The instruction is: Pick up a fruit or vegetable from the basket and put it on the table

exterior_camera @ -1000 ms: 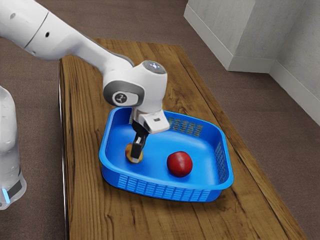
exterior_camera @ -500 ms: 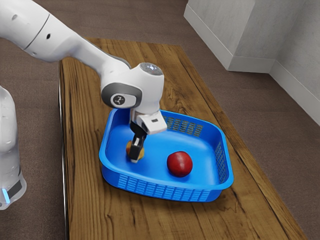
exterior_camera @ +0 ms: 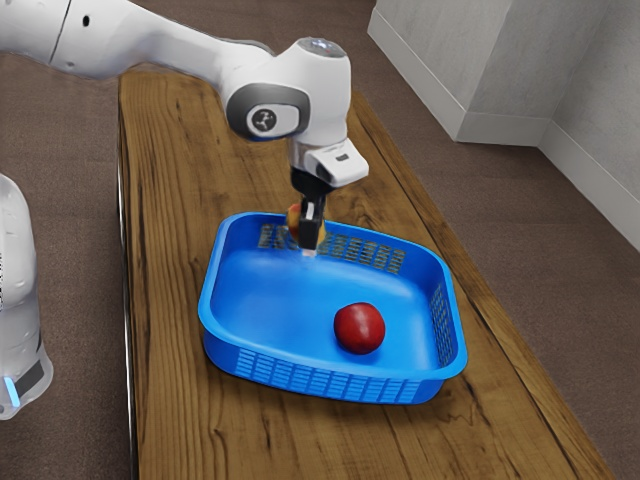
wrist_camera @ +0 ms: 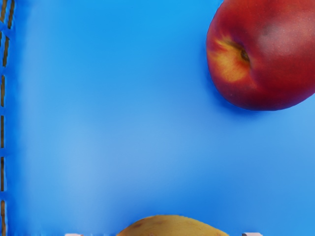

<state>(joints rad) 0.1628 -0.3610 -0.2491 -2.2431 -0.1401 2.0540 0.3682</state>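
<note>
In the exterior view my gripper [exterior_camera: 309,244] is raised at the far side of the blue basket [exterior_camera: 330,389], shut on a yellow-orange fruit [exterior_camera: 293,220]. The near finger covers part of this fruit, which hangs clear of the basket floor. A red fruit [exterior_camera: 359,328] lies on the basket floor. The wrist view has the held fruit's rounded top [wrist_camera: 172,227] at its lower edge, with the tips of my gripper [wrist_camera: 163,234] on either side. Below the hand are the red fruit [wrist_camera: 266,54] and the blue basket floor [wrist_camera: 123,123].
The basket stands on a wooden table [exterior_camera: 180,400], whose surface extends beyond its far rim and along its sides. At the exterior view's left edge stands a white robot part [exterior_camera: 18,290]. A pale wall [exterior_camera: 500,70] rises behind, off the table.
My gripper has risen out of the basket's lower area and moved toward its far rim, carrying the yellow-orange fruit up with it. The red fruit and basket have not moved.
</note>
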